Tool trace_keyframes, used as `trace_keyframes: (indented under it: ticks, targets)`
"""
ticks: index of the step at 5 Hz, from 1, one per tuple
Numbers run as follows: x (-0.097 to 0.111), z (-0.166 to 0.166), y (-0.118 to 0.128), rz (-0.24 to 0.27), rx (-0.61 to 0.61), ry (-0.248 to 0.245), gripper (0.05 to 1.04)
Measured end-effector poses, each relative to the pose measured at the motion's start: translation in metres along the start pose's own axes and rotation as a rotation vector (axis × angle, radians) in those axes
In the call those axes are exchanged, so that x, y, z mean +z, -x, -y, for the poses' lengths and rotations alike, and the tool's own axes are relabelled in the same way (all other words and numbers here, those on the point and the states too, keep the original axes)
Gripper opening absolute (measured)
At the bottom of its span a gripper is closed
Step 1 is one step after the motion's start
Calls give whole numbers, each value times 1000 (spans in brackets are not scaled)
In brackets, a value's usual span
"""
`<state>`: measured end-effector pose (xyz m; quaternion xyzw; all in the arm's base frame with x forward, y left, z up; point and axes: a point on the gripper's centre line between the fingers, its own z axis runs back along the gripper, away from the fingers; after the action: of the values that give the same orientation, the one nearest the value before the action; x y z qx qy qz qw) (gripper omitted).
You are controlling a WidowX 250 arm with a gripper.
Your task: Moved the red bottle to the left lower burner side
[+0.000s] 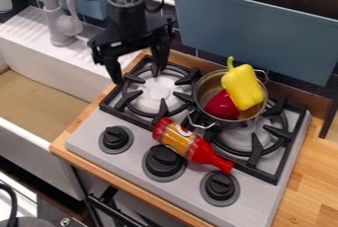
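Bottle (192, 145): on its side, aslant along the front of the stove (86, 134), red base toward the left burner (158, 92), red nozzle down toward the right knob (220, 186). Orange-yellow middle. Tight behind the middle knob (163, 161); contact with knob or grate hard to tell from here.

Gripper (138, 65): high at the back left, over the rear corner of the left burner. Fingers spread wide, nothing between. Well apart from the bottle, with burner and raised grate prongs between.

Main obstacle: metal pot (197, 97), toward the back, between the two burner centres and partly over the right burner (247, 141). Two wire handles; front one close to the bottle's base. Inside, a yellow pepper (243, 88), tilted, green stem up, well above the rim. Lower down beside it, a smooth red object (221, 106), kind uncertain.

Other hindrances: three black knobs in a slanting row along the front, the left one (115, 138) clear of the bottle, the right one near the nozzle.

Around: white sink (36, 134) to the left, grey faucet (58, 21) upright behind it. Blue bin (257, 36) behind the pot. Wooden counter (310, 171) to the right.
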<state>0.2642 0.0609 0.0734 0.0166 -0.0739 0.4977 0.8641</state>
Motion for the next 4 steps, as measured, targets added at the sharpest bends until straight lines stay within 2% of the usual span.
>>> trace_keyframes:
  ticks: [1,2,3,4]
  targets:
    - [-3,1,5,-8,134,9,999]
    - [-14,-3,16,-14,195,13,999]
    - [-23,-6,22,-23,312,34,999]
    - [-27,-5,30,-43,373,51,999]
